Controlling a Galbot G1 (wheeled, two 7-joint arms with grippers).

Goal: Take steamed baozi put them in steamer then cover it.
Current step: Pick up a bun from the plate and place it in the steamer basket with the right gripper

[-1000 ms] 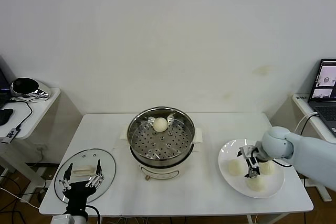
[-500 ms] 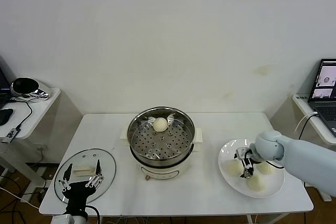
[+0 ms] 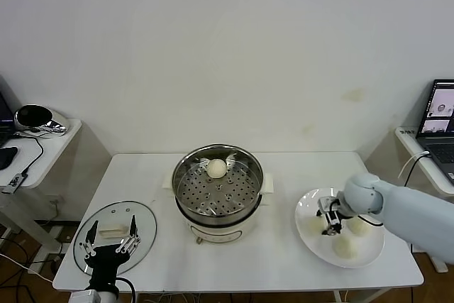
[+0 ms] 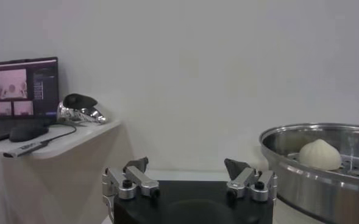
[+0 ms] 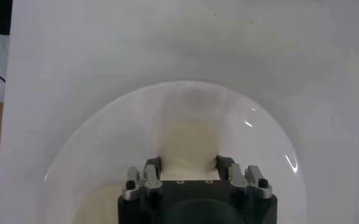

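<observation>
The steamer (image 3: 179, 188) stands at the table's middle with one baozi (image 3: 216, 168) on its perforated tray; both also show in the left wrist view, the steamer (image 4: 301, 179) and the baozi (image 4: 318, 155). Three more baozi lie on a white plate (image 3: 306, 207). My right gripper (image 3: 330, 221) is low over the plate, shut on the left baozi (image 3: 314, 226), its fingers against the bun's sides (image 5: 188, 143); the bun rests on the plate (image 5: 106, 140). The other two baozi (image 3: 359, 226) (image 3: 344, 247) lie beside it. The glass cover (image 3: 145, 218) lies flat at the front left. My left gripper (image 3: 110, 240) hovers over it, open and empty (image 4: 188, 167).
A side table (image 3: 42, 154) with a shiny object stands at the far left. A laptop (image 3: 440, 115) sits on a stand at the far right. The wall is close behind the table.
My right gripper has shifted left across the plate and settled around the left baozi. The left arm has not moved.
</observation>
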